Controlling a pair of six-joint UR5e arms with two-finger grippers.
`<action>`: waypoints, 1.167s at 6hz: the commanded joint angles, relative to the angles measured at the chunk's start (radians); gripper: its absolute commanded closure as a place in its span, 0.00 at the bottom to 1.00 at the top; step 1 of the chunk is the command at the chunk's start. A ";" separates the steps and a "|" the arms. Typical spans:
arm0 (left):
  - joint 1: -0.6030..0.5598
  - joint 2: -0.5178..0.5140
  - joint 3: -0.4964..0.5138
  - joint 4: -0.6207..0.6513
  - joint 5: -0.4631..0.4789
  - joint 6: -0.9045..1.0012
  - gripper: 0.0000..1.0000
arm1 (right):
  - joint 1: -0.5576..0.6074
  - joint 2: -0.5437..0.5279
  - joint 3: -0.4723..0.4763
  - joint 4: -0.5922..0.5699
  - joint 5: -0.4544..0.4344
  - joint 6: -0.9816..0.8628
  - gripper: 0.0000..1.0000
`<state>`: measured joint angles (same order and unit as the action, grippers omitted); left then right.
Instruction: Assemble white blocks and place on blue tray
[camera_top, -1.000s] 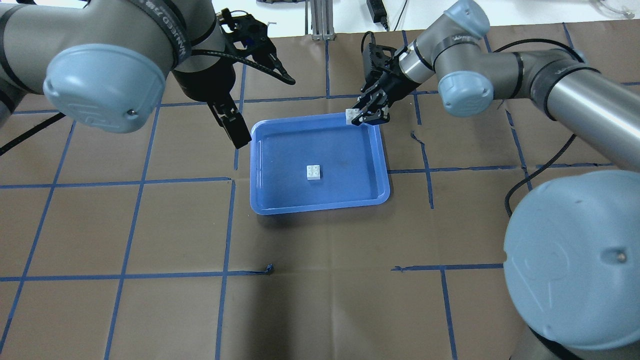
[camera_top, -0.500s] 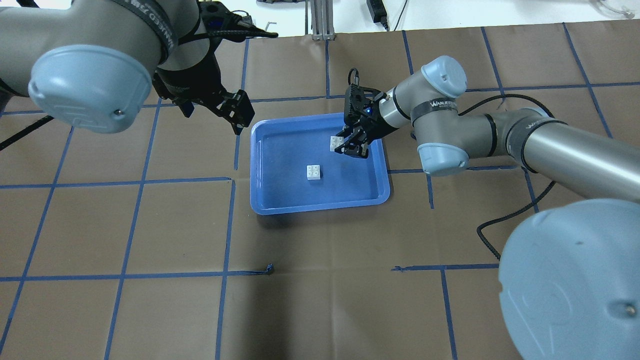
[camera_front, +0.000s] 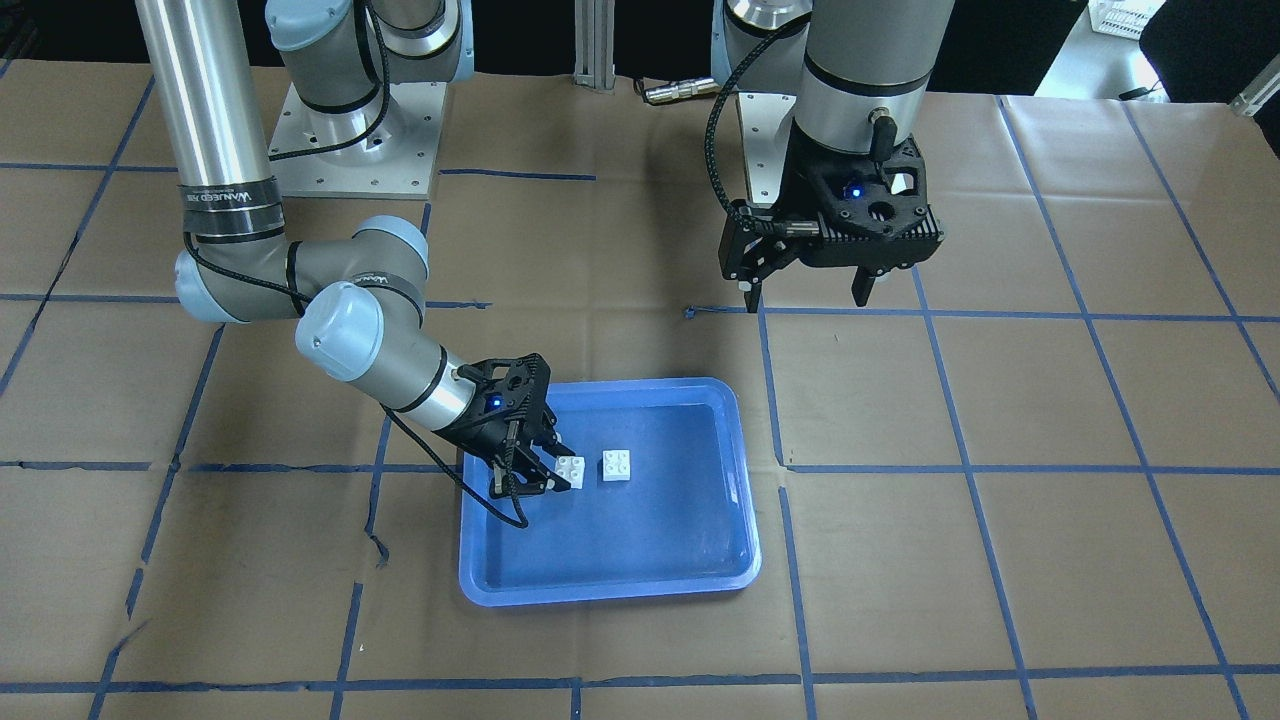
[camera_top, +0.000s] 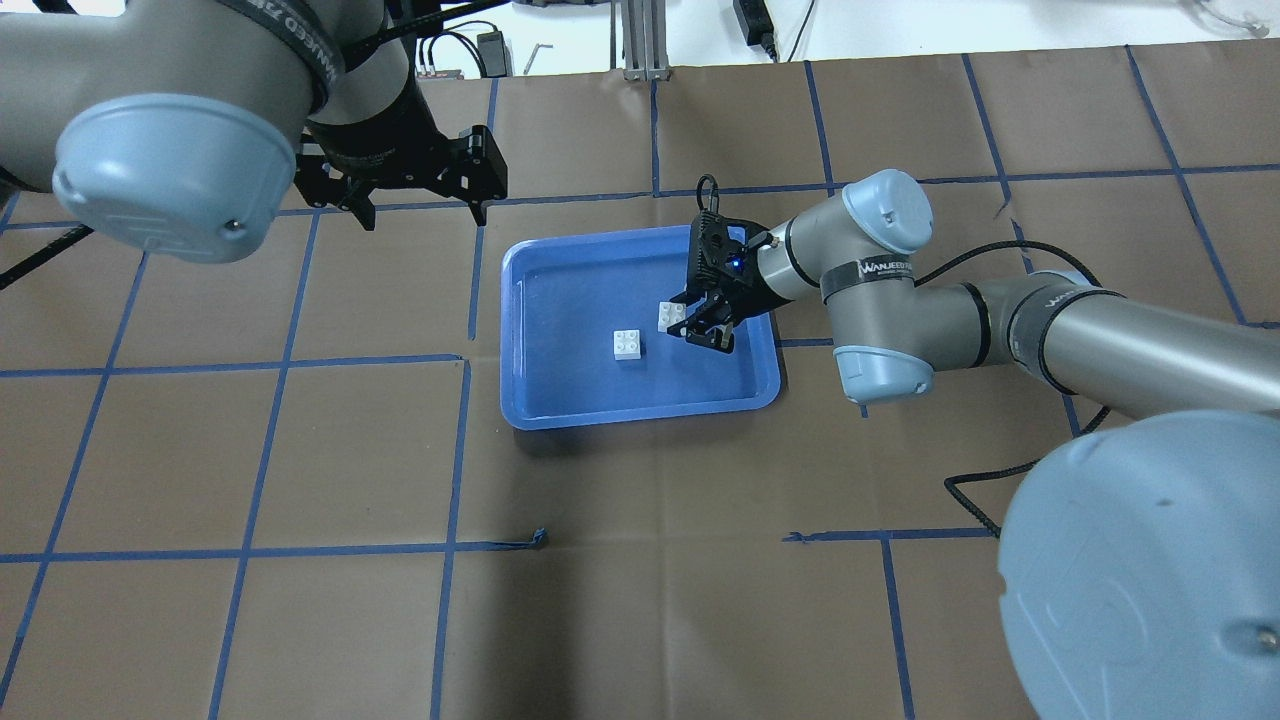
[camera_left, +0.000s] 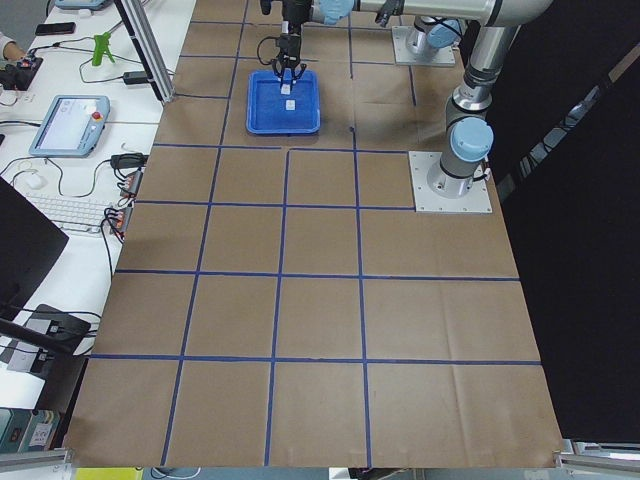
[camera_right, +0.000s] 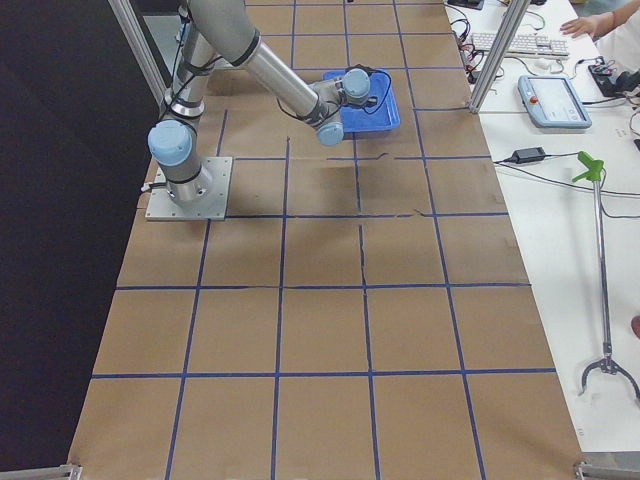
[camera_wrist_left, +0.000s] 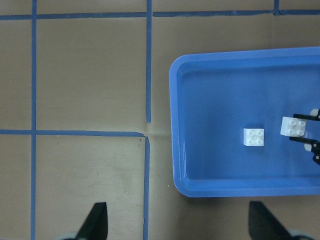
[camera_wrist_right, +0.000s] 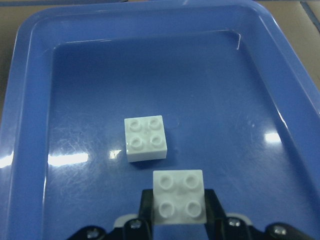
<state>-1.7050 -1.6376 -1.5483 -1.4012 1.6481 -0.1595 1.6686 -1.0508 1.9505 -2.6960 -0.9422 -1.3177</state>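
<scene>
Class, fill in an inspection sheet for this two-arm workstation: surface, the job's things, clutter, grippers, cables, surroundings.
Surface: brown paper with a blue tape grid.
Job's things: blue tray mid-surface; one white block lies studs-up in it; second white block is held over the tray beside the first, not joined.
Clutter: nothing seen but a curled tape end.
Grippers: right gripper shut on the second white block; left gripper open, empty, off the tray.
Cables: black cable trails from the right arm.
Surroundings: keyboard and teach pendant off to one side.
</scene>
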 joint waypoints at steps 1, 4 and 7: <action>0.057 0.018 -0.002 -0.001 -0.016 0.109 0.01 | 0.031 0.011 -0.002 -0.008 0.002 0.002 0.74; 0.088 0.022 -0.013 -0.025 -0.083 0.112 0.01 | 0.031 0.032 0.001 -0.005 0.000 0.000 0.74; 0.087 0.022 -0.013 -0.030 -0.080 0.112 0.01 | 0.036 0.037 0.001 -0.004 0.000 0.000 0.74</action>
<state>-1.6188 -1.6154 -1.5615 -1.4287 1.5675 -0.0476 1.7019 -1.0155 1.9512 -2.7009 -0.9418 -1.3166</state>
